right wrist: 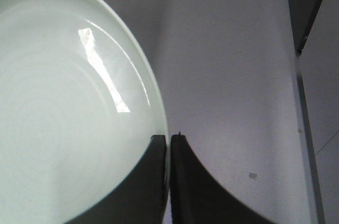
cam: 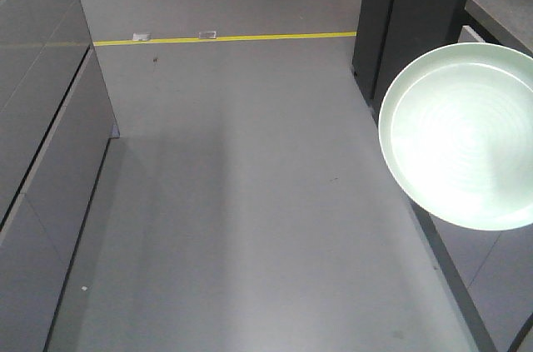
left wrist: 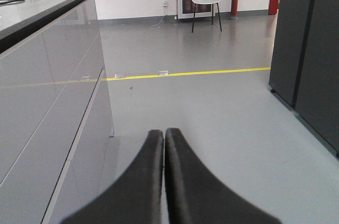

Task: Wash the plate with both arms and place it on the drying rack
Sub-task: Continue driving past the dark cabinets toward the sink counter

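Right claw [right wrist: 169,147] pinches the mint-green plate [cam: 462,136] by its rim, holding it up over the grey floor [cam: 250,202] at the right. Left claw [left wrist: 164,142]: fingers pressed together, empty. Best travel slowly, pinch firm; an edge-held plate could slip.

left claw [left wrist: 163,132] pressed closed and empty, pointing level forward, right claw [right wrist: 169,136] pinched on plate [right wrist: 63,102] rim, angled downward

Front and left-wrist views both face the yellow line [cam: 225,37]
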